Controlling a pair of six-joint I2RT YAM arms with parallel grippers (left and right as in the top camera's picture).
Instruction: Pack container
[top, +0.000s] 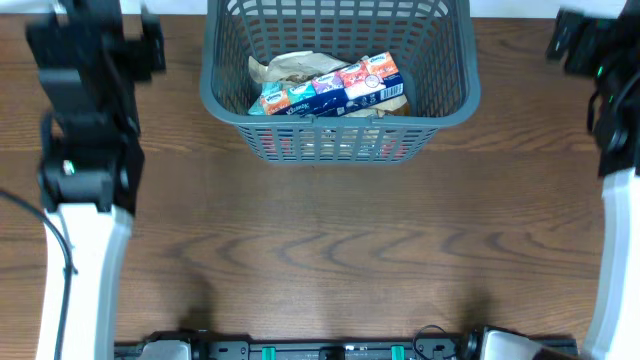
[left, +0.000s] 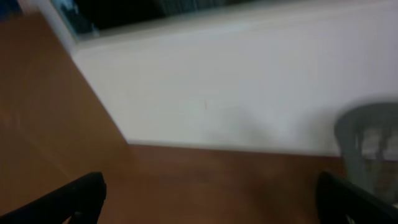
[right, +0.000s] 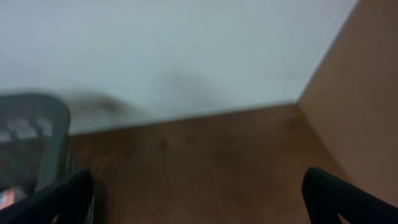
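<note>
The fingers (left: 81, 198) of your left gripper (left: 211, 206) stand spread wide with nothing between them. Your right gripper (right: 200, 205) is spread just as wide and is also empty. Your left arm (top: 85, 150) reaches up the left edge of the table (top: 330, 250) and your right arm (top: 618, 150) up the right edge, both wrists angled low toward the white wall (left: 236, 93). The basket (top: 335, 120) sits at the far middle of the table, between the arms and well apart from both, with packets (top: 335, 88) lying inside.

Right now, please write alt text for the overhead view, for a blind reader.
A dark grey slotted basket at the wooden table's far side holds a Kleenex tissue multipack on crumpled brown paper. The left arm and right arm flank it, not touching.
</note>
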